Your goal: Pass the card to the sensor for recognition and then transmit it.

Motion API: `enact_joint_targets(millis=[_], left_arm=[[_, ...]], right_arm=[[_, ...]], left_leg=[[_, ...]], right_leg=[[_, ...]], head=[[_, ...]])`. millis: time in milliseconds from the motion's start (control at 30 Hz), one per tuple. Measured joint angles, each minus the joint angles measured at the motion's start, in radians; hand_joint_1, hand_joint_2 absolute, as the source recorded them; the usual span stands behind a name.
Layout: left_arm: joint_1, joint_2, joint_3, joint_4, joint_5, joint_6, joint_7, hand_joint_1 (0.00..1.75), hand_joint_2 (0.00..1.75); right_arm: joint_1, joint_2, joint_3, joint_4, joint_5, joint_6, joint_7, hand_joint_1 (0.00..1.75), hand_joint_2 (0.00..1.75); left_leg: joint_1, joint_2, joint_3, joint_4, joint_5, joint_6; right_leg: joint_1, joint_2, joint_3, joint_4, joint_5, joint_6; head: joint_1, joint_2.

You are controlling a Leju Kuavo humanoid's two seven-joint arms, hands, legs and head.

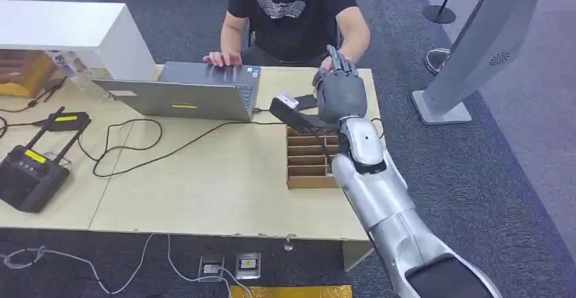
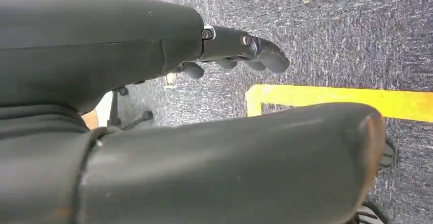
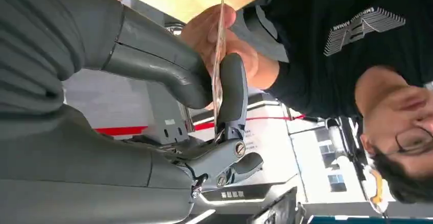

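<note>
Right robot hand (image 1: 342, 89) is extended over the far edge of the surface (image 1: 204, 182), next to the person (image 1: 292, 6) seated behind it. In the right wrist view, a thin card (image 3: 220, 55) is seen edge-on, clamped between thumb and a dark finger (image 3: 232, 89) of the right robot hand. The person's hand (image 3: 217, 35) is closed on the same card, so it is gripped from both sides. Judged stage: handover, w/ transfer not yet complete.

Left robot hand (image 2: 240, 50) is hung over the carpet, fingers extended, nothing held.

A black card reader (image 1: 289, 110) and a wooden slotted tray (image 1: 309, 159) sit just beside the right forearm. A laptop (image 1: 197, 91) is under the person's other hand.

Risks noted:
- Card bent or cracked if it is pulled while the pinch is kept tight.
- Card dropped if it is released before the person's grip is firm; thin edge gives little purchase.
- Reader or tray knocked by the forearm on withdrawal, given proximity.
</note>
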Motion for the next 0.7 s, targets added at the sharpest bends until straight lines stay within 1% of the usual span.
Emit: enact_joint_targets(millis=[33, 67, 100, 267, 367, 433, 533, 567, 633, 700], left_arm=[[0.0, 0.0, 0.0, 0.0, 0.0, 0.0, 0.002, 0.0, 0.0], [0.0, 0.0, 0.0, 0.0, 0.0, 0.0, 0.003, 0.0, 0.0], [0.001, 0.0, 0.0, 0.0, -0.001, -0.001, 0.004, 0.0, 0.0], [0.001, 0.0, -0.001, 0.0, -0.013, -0.008, 0.004, 0.0, 0.0], [0.001, 0.002, -0.005, 0.0, -0.017, -0.01, 0.004, 0.0, 0.0], [0.001, 0.002, -0.009, 0.0, -0.016, -0.01, 0.004, 0.0, 0.0], [0.002, 0.002, -0.01, 0.0, -0.017, -0.017, 0.004, 0.0, 0.0], [0.002, 0.002, -0.01, 0.0, -0.017, -0.02, 0.004, 0.0, 0.0], [0.003, 0.002, -0.01, 0.0, -0.017, -0.023, 0.003, 0.0, 0.0], [0.006, 0.002, -0.01, 0.0, -0.018, -0.024, 0.0, 0.0, 0.0]], right_arm=[[0.0, 0.0, 0.0, 0.005, 0.002, 0.001, 0.002, 0.73, 1.75], [-0.001, 0.0, 0.0, 0.01, 0.003, 0.002, 0.005, 0.0, 1.75], [-0.001, -0.001, 0.0, 0.015, 0.005, 0.002, 0.008, 0.0, 0.0], [-0.008, -0.002, 0.0, 0.036, 0.003, -0.006, 0.006, 0.0, 0.0], [-0.015, -0.003, 0.0, 0.051, 0.008, -0.038, -0.002, 0.0, 0.0], [-0.023, -0.003, 0.0, 0.057, 0.015, -0.048, -0.003, 0.0, 0.0], [-0.044, -0.008, 0.0, 0.056, 0.032, -0.04, -0.003, 0.0, 0.0], [-0.058, -0.013, 0.0, 0.055, 0.032, -0.03, -0.005, 0.0, 0.0], [-0.087, -0.042, -0.008, 0.044, 0.008, 0.0, -0.01, 0.0, 0.0], [-0.114, -0.086, -0.036, 0.029, -0.04, 0.032, -0.033, 0.0, 0.0]], left_leg=[[0.0, 0.0, 0.0, 0.0, 0.0, 0.0], [0.0, 0.0, 0.0, 0.0, 0.0, 0.0], [0.0, 0.0, 0.0, 0.0, 0.0, 0.0], [0.0, 0.0, 0.0, 0.0, 0.0, 0.0], [0.0, 0.0, 0.0, 0.0, 0.0, 0.0], [0.0, 0.0, 0.0, 0.0, 0.0, 0.0], [0.0, 0.0, 0.0, 0.0, 0.0, 0.0], [0.0, 0.0, 0.0, 0.0, 0.0, 0.0], [0.0, 0.0, 0.001, 0.001, 0.0, 0.0], [-0.001, 0.0, 0.001, 0.001, 0.0, 0.0]], right_leg=[[0.0, 0.0, 0.0, 0.0, 0.0, 0.0], [0.0, 0.0, 0.0, 0.0, 0.0, 0.0], [0.0, 0.0, 0.0, 0.0, 0.0, 0.0], [0.0, 0.0, -0.001, 0.0, 0.0, 0.0], [0.0, 0.001, -0.001, 0.0, 0.0, 0.0], [0.0, 0.001, -0.001, 0.0, 0.0, 0.0], [0.0, 0.001, -0.001, 0.0, 0.0, 0.0], [0.0, 0.001, -0.001, 0.0, 0.0, 0.0], [0.0, 0.0, -0.001, 0.0, 0.0, 0.0], [0.0, 0.0, -0.001, -0.001, 0.001, 0.0]], head=[[0.0, 0.0], [0.0, 0.0], [0.0, 0.0], [0.0, 0.0], [0.0, 0.0], [0.0, 0.0], [0.0, 0.0], [0.0, 0.0], [0.0, 0.0], [0.0, 0.0]])
